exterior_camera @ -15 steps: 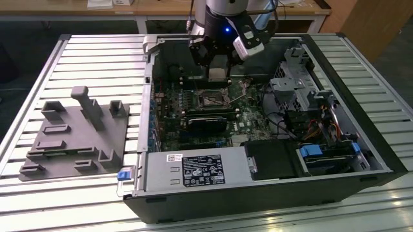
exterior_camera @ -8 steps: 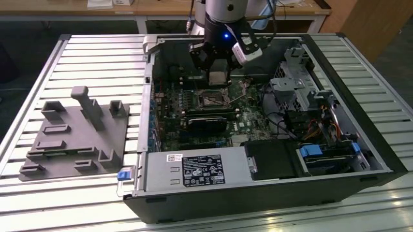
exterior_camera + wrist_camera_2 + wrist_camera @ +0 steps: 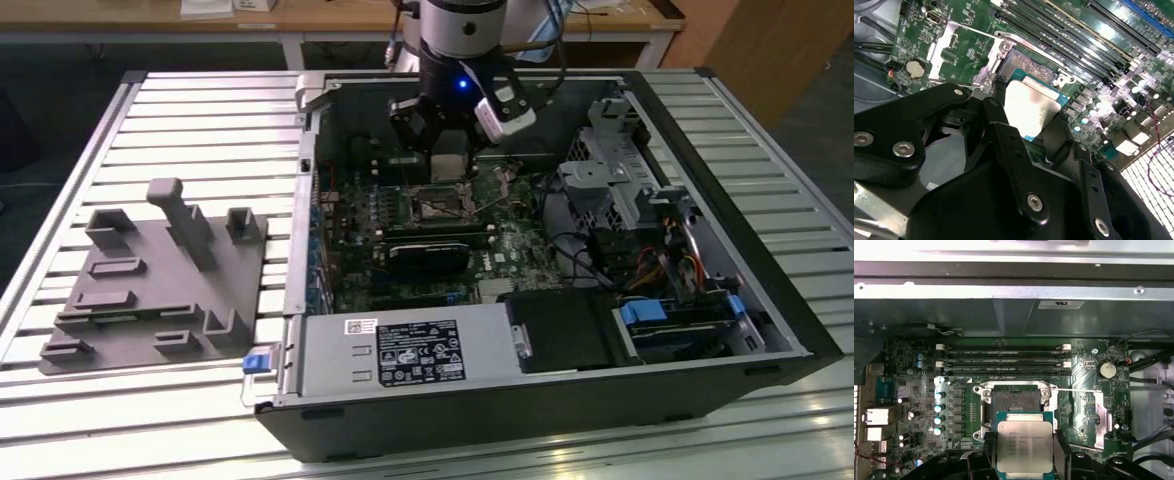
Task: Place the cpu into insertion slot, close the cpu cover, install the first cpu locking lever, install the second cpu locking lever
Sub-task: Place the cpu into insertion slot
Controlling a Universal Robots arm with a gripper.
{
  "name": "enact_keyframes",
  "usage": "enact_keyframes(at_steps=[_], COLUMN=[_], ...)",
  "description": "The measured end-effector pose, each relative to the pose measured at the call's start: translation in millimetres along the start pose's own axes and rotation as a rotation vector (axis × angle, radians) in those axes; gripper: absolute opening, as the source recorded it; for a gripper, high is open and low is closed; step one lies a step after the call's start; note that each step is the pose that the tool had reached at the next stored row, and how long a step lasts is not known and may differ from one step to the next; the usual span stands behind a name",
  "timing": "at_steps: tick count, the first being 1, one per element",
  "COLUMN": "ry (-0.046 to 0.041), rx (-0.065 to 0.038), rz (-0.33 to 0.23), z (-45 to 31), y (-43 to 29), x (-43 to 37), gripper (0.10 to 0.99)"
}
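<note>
Slatted table (image 3: 134,120), open case (image 3: 534,400) | end effector (image 3: 1025,444) grips cpu (image 3: 1024,452) near insertion slot (image 3: 1015,400) | cpu cover (image 3: 1093,415) open | keep cpu level, edges squared

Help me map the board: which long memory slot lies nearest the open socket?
The bank's end slot, running right beside the insertion slot's rim; the others lie beyond it, toward the case wall.

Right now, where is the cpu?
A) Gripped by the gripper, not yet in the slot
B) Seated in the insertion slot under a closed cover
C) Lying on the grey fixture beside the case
A: the cpu sits clamped in the gripper, while the insertion slot lies bare and the cpu cover is swung open.
</note>
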State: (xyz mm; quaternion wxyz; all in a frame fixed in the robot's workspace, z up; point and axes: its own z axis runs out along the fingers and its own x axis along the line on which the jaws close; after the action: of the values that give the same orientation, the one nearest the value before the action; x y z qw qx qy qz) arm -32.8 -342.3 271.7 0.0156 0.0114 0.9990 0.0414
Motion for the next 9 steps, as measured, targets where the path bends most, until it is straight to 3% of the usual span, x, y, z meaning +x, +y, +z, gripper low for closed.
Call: enact_keyframes(at_steps=[9], ry=[-0.0071], rx=[0.012], rz=[-0.001], z=[12.2], y=[0.4], x=[4.9], gripper=[0.537])
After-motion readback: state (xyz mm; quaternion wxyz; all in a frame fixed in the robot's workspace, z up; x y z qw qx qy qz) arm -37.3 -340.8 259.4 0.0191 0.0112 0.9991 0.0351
